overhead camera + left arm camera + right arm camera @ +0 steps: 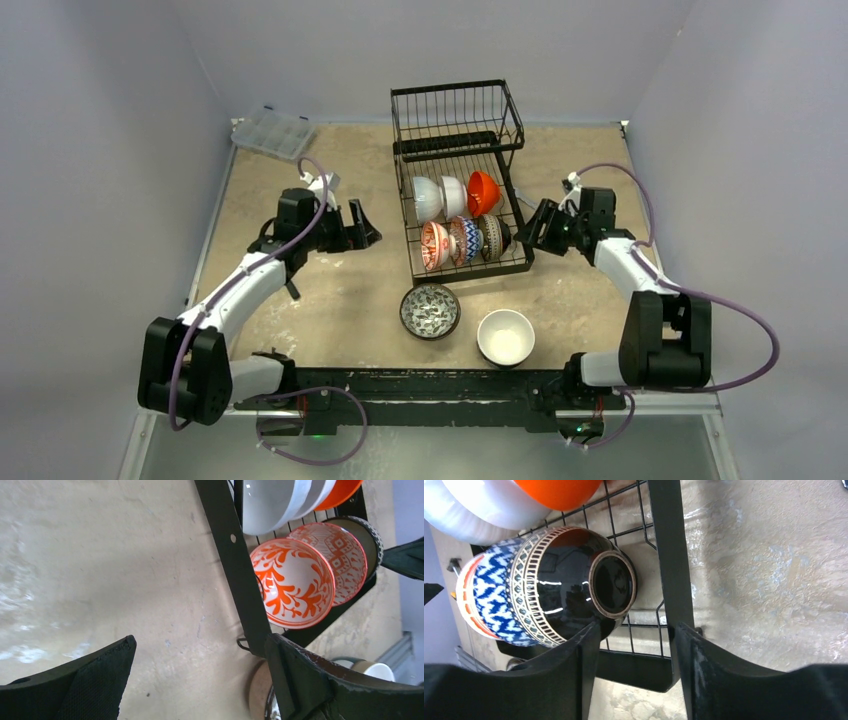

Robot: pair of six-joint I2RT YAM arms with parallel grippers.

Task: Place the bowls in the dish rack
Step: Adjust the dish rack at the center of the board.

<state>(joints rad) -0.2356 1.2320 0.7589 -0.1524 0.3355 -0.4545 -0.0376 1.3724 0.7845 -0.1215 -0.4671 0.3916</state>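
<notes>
The black wire dish rack [507, 190] stands mid-table. Two white bowls [428, 197] and an orange bowl [483, 192] stand on edge in its back row. In front of them stand an orange floral bowl [435, 245], a blue-patterned bowl [464, 240] and a dark bowl [491, 236]. A black-and-white patterned bowl [430, 311] and a white bowl [505, 337] sit on the table before the rack. My right gripper [634, 642] is at the rack's right side, jaws apart and holding nothing, its left finger [584, 650] against the dark bowl [569, 590]. My left gripper [365, 228] is wide open left of the rack, empty.
A clear plastic compartment box [272, 133] lies at the back left corner. Grey walls close in the table on three sides. The rack's raised basket tier [455, 115] stands at its far end. Bare tan tabletop [300, 300] lies left of the rack.
</notes>
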